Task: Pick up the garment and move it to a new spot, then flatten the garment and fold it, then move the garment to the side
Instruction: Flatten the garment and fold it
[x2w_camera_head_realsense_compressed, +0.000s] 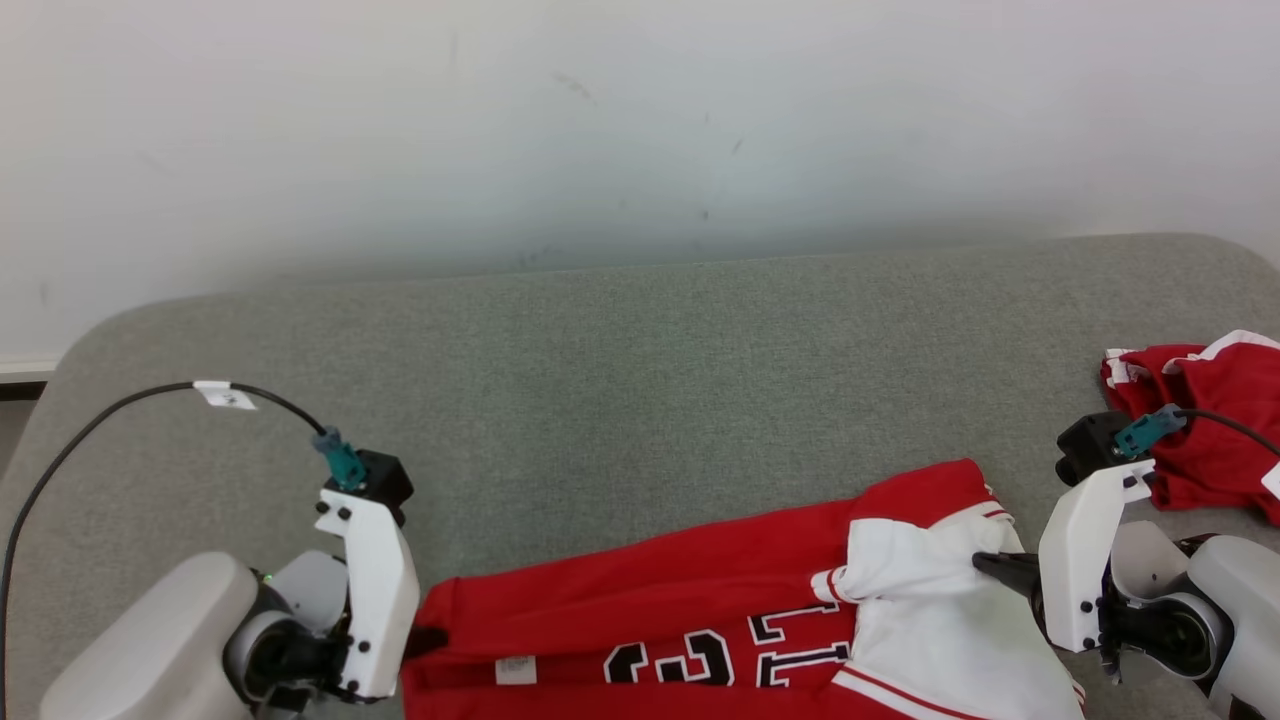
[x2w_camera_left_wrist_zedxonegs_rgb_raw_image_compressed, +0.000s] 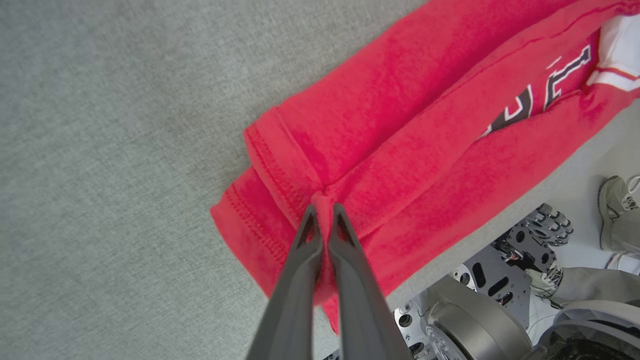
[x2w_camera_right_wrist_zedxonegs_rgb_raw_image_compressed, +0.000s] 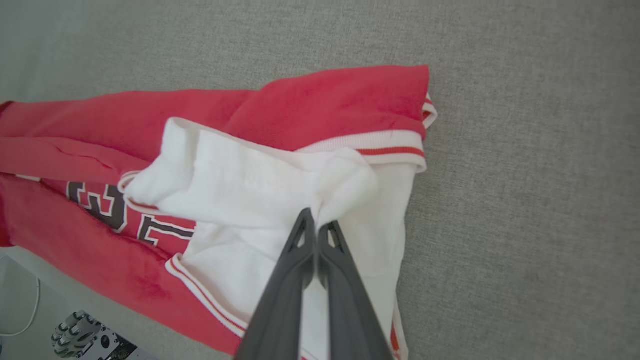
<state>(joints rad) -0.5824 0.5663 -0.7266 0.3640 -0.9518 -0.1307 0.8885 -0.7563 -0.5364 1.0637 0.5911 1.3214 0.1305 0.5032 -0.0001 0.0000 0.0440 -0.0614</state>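
Grey felt-looking fabric covers the whole desk (x2w_camera_head_realsense_compressed: 640, 340). It's got rounded back corners, and behind it there's a plain white wall (x2w_camera_head_realsense_compressed: 600, 120) with a few faint scuffs.

The red-and-white sports jersey with black-and-white lettering (x2w_camera_head_realsense_compressed: 680, 600) lies stretched sideways, running right along the desk's near edge. The left tool (x2w_camera_left_wrist_zedxonegs_rgb_raw_image_compressed: 325, 207) has its fingers pressed together on a bunched-up bit of the red hem end. The right tool (x2w_camera_right_wrist_zedxonegs_rgb_raw_image_compressed: 316, 225) is clamped the same way on a fold of the white part at the other end.

Off to the right, behind the right wrist, sits a second crumpled red-and-white garment (x2w_camera_head_realsense_compressed: 1215, 440), apart from the jersey. A black cable with a white tag (x2w_camera_head_realsense_compressed: 225, 395) arcs over the desk to the left wrist.

The left wrist view looks past the desk edge to the robot's grey metal base (x2w_camera_left_wrist_zedxonegs_rgb_raw_image_compressed: 480, 300) and, near it on the pale floor, a person's light sneaker (x2w_camera_left_wrist_zedxonegs_rgb_raw_image_compressed: 617, 210).
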